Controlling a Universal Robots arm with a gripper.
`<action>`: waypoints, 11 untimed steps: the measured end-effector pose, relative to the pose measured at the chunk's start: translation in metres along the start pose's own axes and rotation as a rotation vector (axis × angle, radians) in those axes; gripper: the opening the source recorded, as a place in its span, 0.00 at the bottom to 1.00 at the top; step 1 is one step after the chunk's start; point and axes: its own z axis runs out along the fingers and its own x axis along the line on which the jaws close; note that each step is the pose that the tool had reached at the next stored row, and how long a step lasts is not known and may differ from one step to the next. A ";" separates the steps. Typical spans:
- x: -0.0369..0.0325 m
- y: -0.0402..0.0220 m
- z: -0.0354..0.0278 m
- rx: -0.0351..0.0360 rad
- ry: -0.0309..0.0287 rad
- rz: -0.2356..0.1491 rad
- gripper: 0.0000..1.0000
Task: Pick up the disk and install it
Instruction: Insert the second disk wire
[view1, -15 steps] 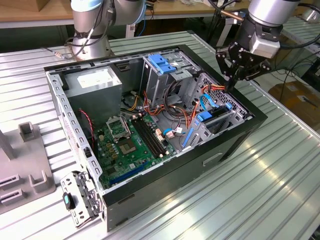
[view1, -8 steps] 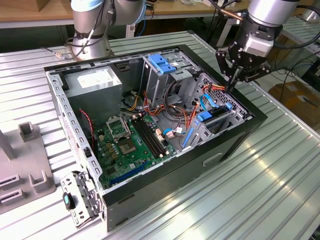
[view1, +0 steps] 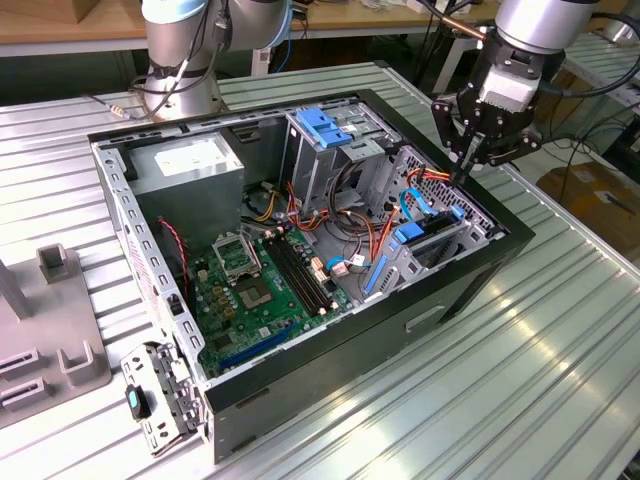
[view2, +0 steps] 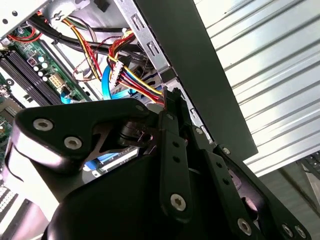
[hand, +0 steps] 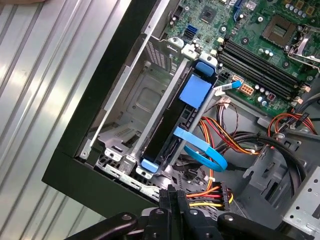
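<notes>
Gripper (view1: 466, 172) lowered at computer case (view1: 470, 290) corner, fingers closed on a cable connector, disk (hand: 172, 120) seated in bay, cables (hand: 215, 195) beside it

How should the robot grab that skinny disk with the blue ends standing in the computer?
Probably from straight above, pinching the disk across its thin upper edge near the middle. It stands on edge in a narrow bay with metal close on both sides, so only that edge looks free. The gripper hangs just above.
</notes>
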 end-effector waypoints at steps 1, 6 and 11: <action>0.0000 0.0000 0.0000 0.0000 0.0000 0.000 0.16; 0.0000 0.0000 0.0002 -0.0028 0.0030 0.045 0.16; 0.0000 0.0001 0.0006 -0.0081 0.0088 0.132 0.16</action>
